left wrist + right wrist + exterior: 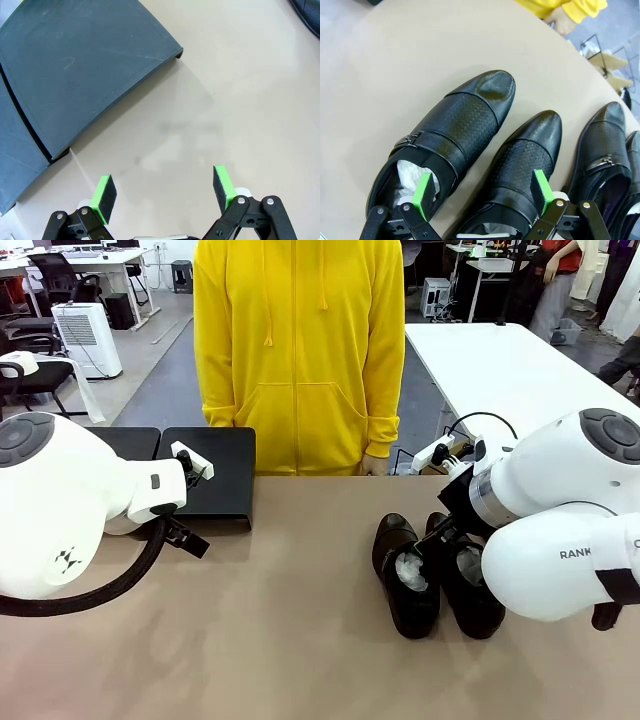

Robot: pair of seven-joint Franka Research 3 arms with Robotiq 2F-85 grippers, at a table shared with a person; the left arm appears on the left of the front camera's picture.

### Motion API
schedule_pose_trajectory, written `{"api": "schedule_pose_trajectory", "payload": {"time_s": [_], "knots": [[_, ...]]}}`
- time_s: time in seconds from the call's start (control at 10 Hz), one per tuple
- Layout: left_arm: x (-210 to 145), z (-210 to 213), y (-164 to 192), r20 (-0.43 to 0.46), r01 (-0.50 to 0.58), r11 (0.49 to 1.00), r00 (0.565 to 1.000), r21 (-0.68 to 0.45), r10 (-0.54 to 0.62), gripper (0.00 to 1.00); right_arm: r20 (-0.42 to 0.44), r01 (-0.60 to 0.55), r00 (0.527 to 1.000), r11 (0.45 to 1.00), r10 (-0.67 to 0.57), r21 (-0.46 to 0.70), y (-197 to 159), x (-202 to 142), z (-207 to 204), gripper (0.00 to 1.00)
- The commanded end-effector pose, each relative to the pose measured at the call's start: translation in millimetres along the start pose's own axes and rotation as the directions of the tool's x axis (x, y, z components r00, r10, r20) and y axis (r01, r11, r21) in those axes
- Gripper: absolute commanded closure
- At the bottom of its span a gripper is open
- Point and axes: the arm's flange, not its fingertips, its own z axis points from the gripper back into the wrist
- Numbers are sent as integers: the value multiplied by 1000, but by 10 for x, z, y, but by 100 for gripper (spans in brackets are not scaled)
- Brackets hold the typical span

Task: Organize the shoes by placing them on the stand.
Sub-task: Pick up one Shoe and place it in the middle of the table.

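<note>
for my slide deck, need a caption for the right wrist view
Open right gripper over two black shoes lying side by side on the tan table.

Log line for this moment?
left gripper: open, over table by stand | right gripper: open, over shoes | shoes: on table

Bright even light; soft shadows; glare on shoes (pixel 492 90); wrist views bowed.

The front camera faces the person (pixel 298 340) across the table (pixel 300 640). The wrist cameras look down from close: left on the stand (pixel 85 65), right on shoes (pixel 455 130) the front also shows.
</note>
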Motion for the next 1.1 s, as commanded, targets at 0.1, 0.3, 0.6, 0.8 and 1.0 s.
{"api": "schedule_pose_trajectory", "payload": {"time_s": [0.1,0.3,0.6,0.8,1.0], "knots": [[0,0,0,0,0,1000,1000,0,0,0,11,44,999,999,-44,-15,-152,16,209,0],[145,421,147,70,15,1000,997,-7,-15,0,71,96,993,994,-92,-56,-606,44,659,0],[329,988,615,33,-32,983,999,-180,38,0,132,156,976,979,-173,133,-1224,-90,1188,0],[261,1291,987,27,-20,964,999,-264,29,0,172,166,963,959,-208,229,-1456,-411,1502,0],[204,1417,1137,42,-40,953,998,-299,55,0,197,176,957,965,-214,194,-1538,-735,1716,0]]}}
